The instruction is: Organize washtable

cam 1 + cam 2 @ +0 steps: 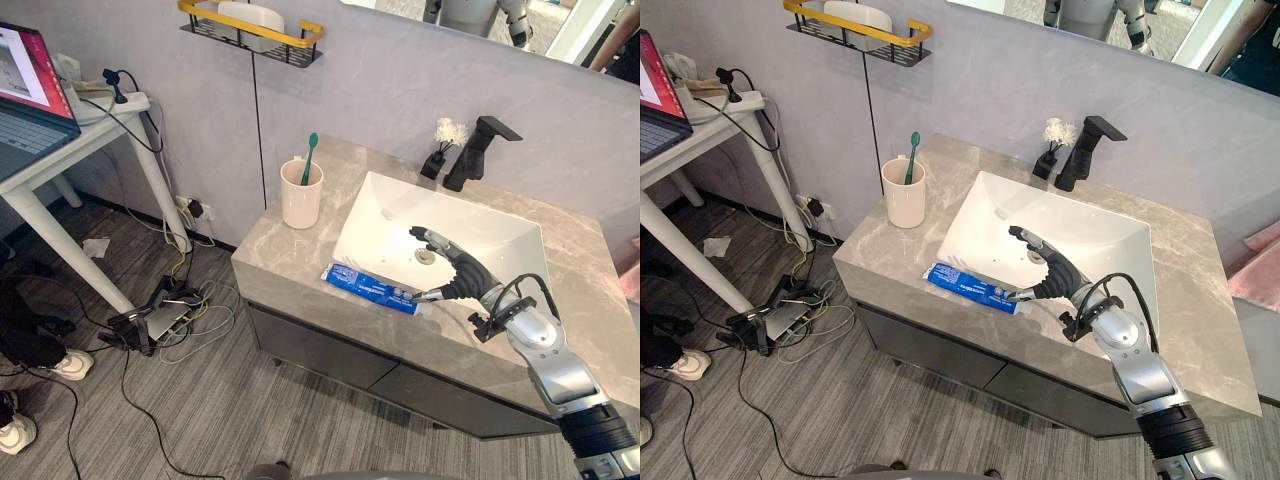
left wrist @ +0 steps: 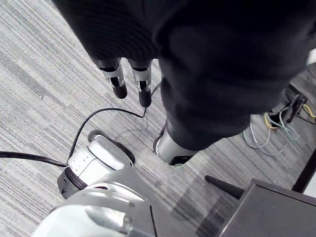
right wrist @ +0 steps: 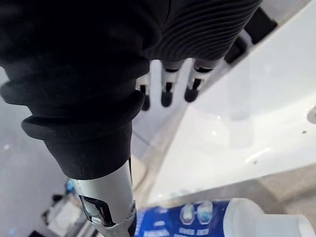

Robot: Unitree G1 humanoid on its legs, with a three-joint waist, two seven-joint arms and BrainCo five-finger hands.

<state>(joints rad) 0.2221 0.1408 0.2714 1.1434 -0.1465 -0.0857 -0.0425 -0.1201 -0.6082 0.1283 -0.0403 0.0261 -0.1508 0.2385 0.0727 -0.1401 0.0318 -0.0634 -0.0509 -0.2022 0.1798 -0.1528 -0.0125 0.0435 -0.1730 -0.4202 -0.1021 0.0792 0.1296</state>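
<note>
Standing part-sorted: marble-look washtable [image 1: 285, 255] with a white basin [image 1: 385, 215] set in its right half. Right hand [image 1: 458, 272] hovers over the basin's near edge, fingers straight and spread, thumb tip at the cap end of the toothpaste tube [image 1: 368, 287]; nothing gripped. Tube lies flat on the near counter rim, judged the item left to put away. Cream cup [image 1: 301, 200] stands upright at far left of the counter, green toothbrush [image 1: 310, 155] inside: judged done. Left hand [image 2: 117, 81] hangs over the floor, fingers straight, empty.

Surroundings: side table [image 1: 95, 130] with laptop [image 1: 30, 100], far left; wall shelf [image 1: 285, 40] above the cup; black faucet [image 1: 478, 150] behind the basin; floor cables [image 1: 170, 310]. Nothing blocks the tube.
</note>
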